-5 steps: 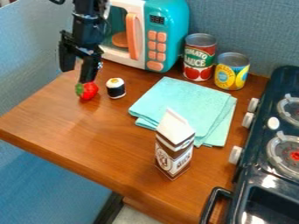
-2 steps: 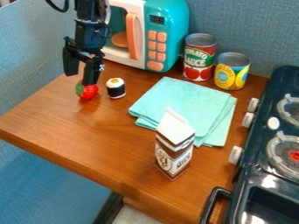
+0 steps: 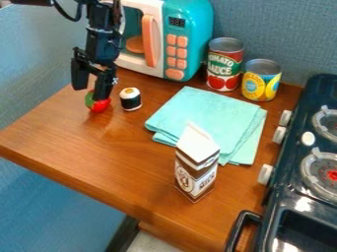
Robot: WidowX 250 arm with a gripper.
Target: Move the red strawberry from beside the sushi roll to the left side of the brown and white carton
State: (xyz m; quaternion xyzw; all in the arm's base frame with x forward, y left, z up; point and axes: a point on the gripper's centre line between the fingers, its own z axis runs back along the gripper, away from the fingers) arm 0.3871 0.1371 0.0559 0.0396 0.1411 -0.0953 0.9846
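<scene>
1. The strawberry [image 3: 99, 107] is lying at the far left of the counter [image 3: 125, 162], below the gripper [image 3: 91, 95]. Its green leafy end is pointing left in the view and its red body is extending right, so its long axis is running roughly across the view; part of it is hiding behind a finger [image 3: 104, 87].
2. The gripper is hanging down with its two fingers standing well apart and is gripping nothing. One finger is overlapping the strawberry in the view; whether they are touching, I cannot tell.
3. One sushi roll [image 3: 130, 100] is standing upright just right of the strawberry, showing a yellow-centred top and a dark band.
4. Two cans are standing side by side near the wall: a red-and-green one [image 3: 224, 64] and a yellow-and-blue one [image 3: 261, 81].
5. One brown-and-white carton [image 3: 196, 167] is standing upright at the near edge of one folded turquoise cloth [image 3: 207, 115].
6. One teal-and-white toy microwave [image 3: 187, 29] is sitting at the back, and one dark toy stove [image 3: 289, 162] is standing at the right, showing two burners.
7. The counter is showing a brown wood grain, and a blue-grey textured wall [image 3: 283, 29] is rising behind it.
</scene>
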